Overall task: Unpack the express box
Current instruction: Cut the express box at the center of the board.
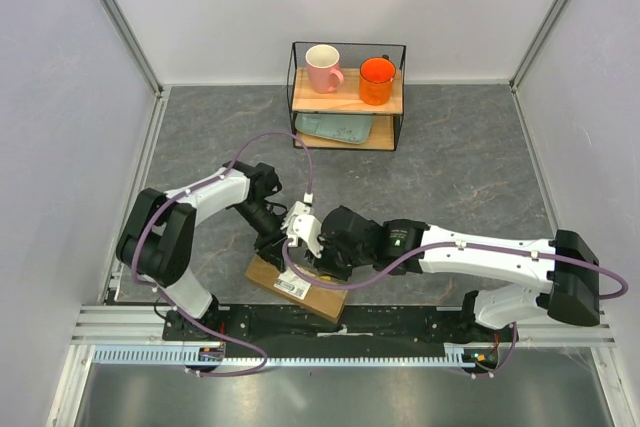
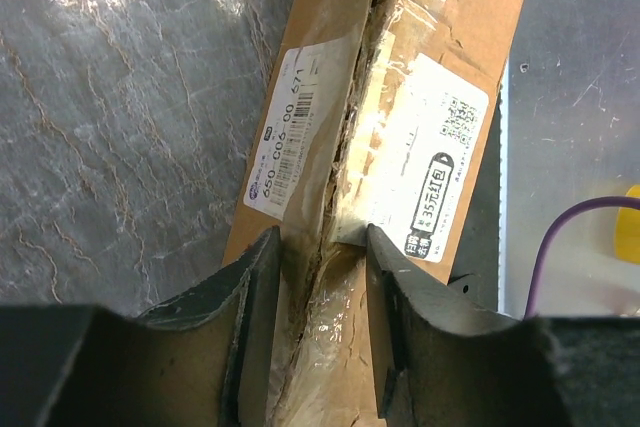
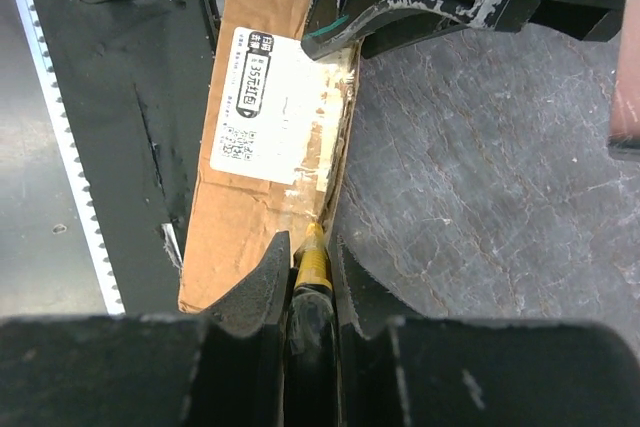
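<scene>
No room for me over the express box (image 1: pixel 297 289) at 6 o'clock: left gripper (image 2: pixel 320 247) and right gripper (image 3: pixel 312 247), utility knife (image 3: pixel 314 265) clamped in it, crowd it. Wire shelf (image 1: pixel 347 97) blocks 12. Table (image 1: pixel 470 167) is passable from 1 to 3.

Grey marbled worktop (image 1: pixel 470 177) as I view it: express box (image 1: pixel 322 303) lies at the near edge; wire shelf rack (image 1: pixel 348 103) stands at the far edge, well apart.
</scene>
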Available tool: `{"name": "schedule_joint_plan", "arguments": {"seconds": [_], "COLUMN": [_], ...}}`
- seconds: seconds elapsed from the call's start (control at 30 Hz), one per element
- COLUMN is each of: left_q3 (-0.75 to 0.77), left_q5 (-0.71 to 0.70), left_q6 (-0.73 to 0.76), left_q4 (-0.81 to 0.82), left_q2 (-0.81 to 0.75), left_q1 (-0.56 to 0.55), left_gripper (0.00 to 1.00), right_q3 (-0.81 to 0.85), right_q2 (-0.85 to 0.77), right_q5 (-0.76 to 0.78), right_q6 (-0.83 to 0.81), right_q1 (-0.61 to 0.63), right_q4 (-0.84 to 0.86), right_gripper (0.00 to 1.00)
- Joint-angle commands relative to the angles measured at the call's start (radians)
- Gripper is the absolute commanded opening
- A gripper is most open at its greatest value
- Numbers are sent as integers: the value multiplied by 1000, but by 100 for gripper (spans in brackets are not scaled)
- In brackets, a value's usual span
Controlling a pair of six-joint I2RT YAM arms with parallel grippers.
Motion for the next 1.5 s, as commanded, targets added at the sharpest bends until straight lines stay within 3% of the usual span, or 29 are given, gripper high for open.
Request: {"name": "schedule_joint_plan", "arguments": {"seconds": [0.0,0.27,0.6,1.47], "left_q3": [-38,-61,-71,-95], "left_q5": [-353,-382,-381,-386], "left_q6": [134,125,106,88], "left_q4": [171,187,191,237], "left_q2": [27,18,4,-13], "left_q1": [43,45,47,47], "left_gripper": [42,41,39,35], "right_q3": [-33,-151,-235,-46], "right_q2": [66,47,-41,-130], "right_q5": [-105,27,199,242], "right_q6": [137,395,679,613], "right_q1": [62,198,341,372], "right_q4": [-220,-88,-125,-398], "right_gripper": [0,0,0,0]}}
